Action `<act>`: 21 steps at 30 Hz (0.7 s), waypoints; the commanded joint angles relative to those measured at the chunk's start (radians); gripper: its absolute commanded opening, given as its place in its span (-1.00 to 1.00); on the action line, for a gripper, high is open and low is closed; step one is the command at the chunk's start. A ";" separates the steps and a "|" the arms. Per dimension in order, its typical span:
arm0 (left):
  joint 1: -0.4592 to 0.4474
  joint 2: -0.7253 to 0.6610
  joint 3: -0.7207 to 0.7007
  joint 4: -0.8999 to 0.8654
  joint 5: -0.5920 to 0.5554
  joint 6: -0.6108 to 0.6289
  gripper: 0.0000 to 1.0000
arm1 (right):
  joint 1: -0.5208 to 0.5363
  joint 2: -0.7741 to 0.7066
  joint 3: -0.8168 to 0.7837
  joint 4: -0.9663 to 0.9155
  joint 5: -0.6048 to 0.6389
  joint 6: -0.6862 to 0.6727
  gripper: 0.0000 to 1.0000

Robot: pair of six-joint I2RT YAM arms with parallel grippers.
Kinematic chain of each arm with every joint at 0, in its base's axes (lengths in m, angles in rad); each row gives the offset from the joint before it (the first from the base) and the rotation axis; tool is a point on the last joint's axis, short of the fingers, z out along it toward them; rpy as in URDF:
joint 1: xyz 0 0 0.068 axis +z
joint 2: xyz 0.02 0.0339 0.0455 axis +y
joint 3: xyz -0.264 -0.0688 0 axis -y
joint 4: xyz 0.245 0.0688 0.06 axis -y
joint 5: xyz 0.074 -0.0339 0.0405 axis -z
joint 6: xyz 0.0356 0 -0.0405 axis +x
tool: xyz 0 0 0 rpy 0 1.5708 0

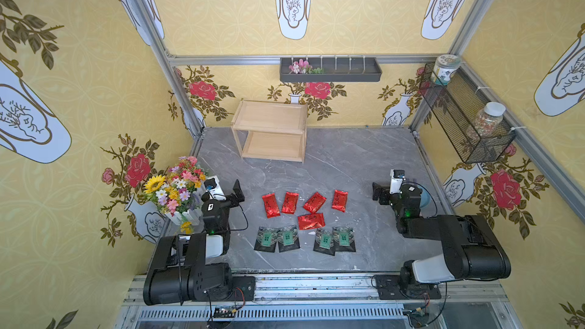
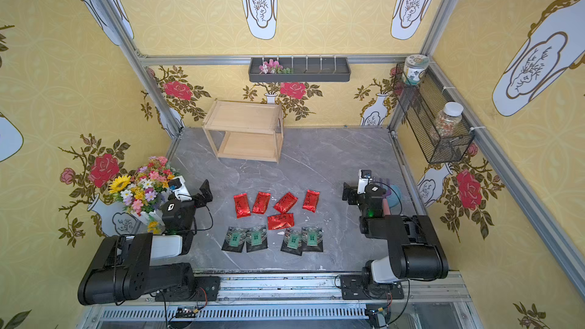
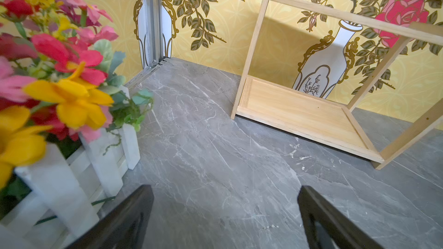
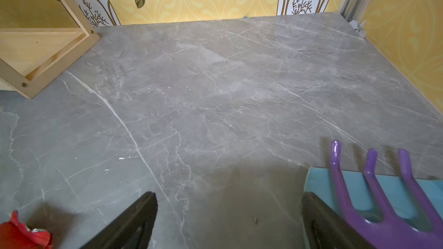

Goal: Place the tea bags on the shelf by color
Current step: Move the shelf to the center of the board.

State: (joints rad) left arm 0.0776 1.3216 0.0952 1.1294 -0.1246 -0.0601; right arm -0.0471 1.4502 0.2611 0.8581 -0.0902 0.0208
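— Started yet?
— No. All nine tea bags [image 1: 311, 220] lie on the table [image 1: 348, 166], the shelf [image 1: 269, 131] bare; left pincer [image 3: 225, 189] and right pincer [image 4: 227, 195] both gape empty. Next, I'd guess: drop onto a red one.

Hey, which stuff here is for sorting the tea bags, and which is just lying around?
For the job: red tea bags, black tea bags, shelf.
Lying about: flowers, wall tray, mesh basket, jars, rake.
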 commanded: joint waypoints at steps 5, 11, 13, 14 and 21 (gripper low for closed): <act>-0.001 -0.004 -0.011 0.027 -0.018 -0.004 1.00 | 0.001 -0.009 -0.006 0.016 -0.020 -0.009 0.94; -0.001 -0.002 -0.018 0.044 -0.034 -0.007 1.00 | 0.001 -0.008 -0.006 0.016 -0.020 -0.009 0.94; -0.001 -0.005 -0.019 0.037 -0.037 -0.009 1.00 | 0.001 -0.008 -0.006 0.017 -0.022 -0.008 0.94; -0.002 0.002 -0.011 0.039 -0.038 -0.010 1.00 | 0.000 -0.009 -0.006 0.016 -0.021 -0.007 0.94; 0.014 -0.001 -0.016 0.041 0.000 -0.012 0.99 | 0.000 -0.008 -0.006 0.016 -0.020 -0.009 0.94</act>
State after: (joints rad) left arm 0.0914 1.3182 0.0803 1.1435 -0.1455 -0.0719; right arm -0.0463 1.4456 0.2554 0.8593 -0.1055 0.0189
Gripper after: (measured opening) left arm 0.997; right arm 0.970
